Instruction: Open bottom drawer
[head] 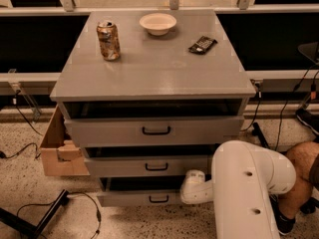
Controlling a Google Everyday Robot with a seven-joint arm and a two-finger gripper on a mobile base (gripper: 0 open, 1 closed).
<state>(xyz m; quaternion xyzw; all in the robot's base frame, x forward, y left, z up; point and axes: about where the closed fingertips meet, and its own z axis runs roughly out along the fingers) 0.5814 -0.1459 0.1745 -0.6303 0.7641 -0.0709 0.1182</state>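
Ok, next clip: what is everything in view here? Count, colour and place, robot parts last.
cabinet: one, grey, centre, three drawers
bottom drawer: one, grey with a black handle, lowest
can: one, gold-brown, cabinet top, back left
bowl: one, white, cabinet top, back centre
packet: one, dark, cabinet top, back right
cardboard box: one, brown, floor left of the cabinet
bar: one, black, floor at lower left
person's leg: one, bare, right edge
arm: one, white, lower right
gripper: one, white, at the bottom drawer's front, right of its handle
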